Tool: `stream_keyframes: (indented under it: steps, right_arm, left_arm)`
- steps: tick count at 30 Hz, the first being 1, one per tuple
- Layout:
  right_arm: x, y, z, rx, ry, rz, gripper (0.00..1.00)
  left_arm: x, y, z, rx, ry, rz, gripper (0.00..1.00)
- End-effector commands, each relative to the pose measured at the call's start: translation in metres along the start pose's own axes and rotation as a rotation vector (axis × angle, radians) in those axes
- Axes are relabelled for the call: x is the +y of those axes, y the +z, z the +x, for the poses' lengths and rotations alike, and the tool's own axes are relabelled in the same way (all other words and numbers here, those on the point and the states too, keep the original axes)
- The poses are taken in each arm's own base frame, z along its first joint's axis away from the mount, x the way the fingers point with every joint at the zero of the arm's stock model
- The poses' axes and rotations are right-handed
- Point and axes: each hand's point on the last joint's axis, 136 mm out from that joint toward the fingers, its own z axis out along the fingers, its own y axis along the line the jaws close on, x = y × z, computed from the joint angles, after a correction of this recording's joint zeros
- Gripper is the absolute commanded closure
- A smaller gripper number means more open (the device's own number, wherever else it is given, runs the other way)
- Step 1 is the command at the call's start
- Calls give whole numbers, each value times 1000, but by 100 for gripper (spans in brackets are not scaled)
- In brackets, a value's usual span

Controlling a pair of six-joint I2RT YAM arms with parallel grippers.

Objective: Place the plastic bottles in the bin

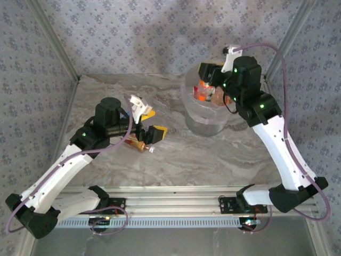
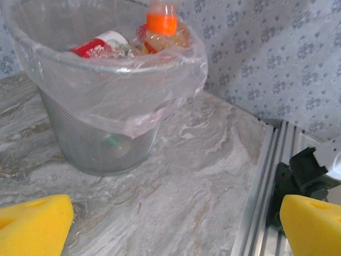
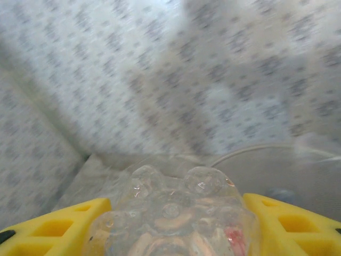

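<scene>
The bin (image 1: 205, 124) stands at the back right of the table, lined with a clear bag, with several plastic bottles inside. My right gripper (image 1: 206, 84) hangs over its mouth, shut on a clear bottle (image 3: 176, 224) whose ridged base faces the wrist camera between the yellow fingers (image 3: 277, 218). From the left wrist, the bin (image 2: 101, 144) holds a red-labelled bottle (image 2: 101, 45), and one with an orange band hangs from my right gripper. My left gripper (image 1: 151, 124) is open over the table with nothing between its fingers (image 2: 32, 224). An orange-labelled bottle (image 1: 139, 144) lies on the table just beside it.
An aluminium rail (image 1: 170, 205) runs along the table's near edge, by the arm bases. The right arm's black base (image 2: 303, 170) sits on that rail (image 2: 266, 181). Patterned walls close the back and sides. Bare marbled tabletop (image 1: 213, 160) stretches between the two arms.
</scene>
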Motion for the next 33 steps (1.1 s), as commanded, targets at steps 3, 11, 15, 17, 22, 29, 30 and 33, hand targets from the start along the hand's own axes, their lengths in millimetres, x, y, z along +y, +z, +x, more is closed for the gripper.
stream_keyframes:
  steps: [3,11,15,17,22,29,30,33]
  right_arm:
    - [-54,30,-32,-160,83,189,52]
    - [-58,96,-15,-109,139,131,51]
    - [-49,125,12,-27,160,73,51]
    - [-44,132,26,15,159,48,51]
    - [-34,138,60,107,151,-26,50]
    - [-48,142,90,171,127,22,50]
    - [-50,142,89,163,126,34,50]
    - [-56,142,77,117,120,71,50]
  left_arm:
    - [6,5,10,2,41,-26,0]
    - [11,5,24,28,34,-49,0]
    - [12,4,25,34,34,-60,0]
    - [13,3,26,35,34,-65,0]
    - [14,3,28,41,35,-70,0]
    - [14,8,30,57,23,-57,0]
    - [14,8,30,56,24,-57,0]
    - [15,8,30,58,22,-60,0]
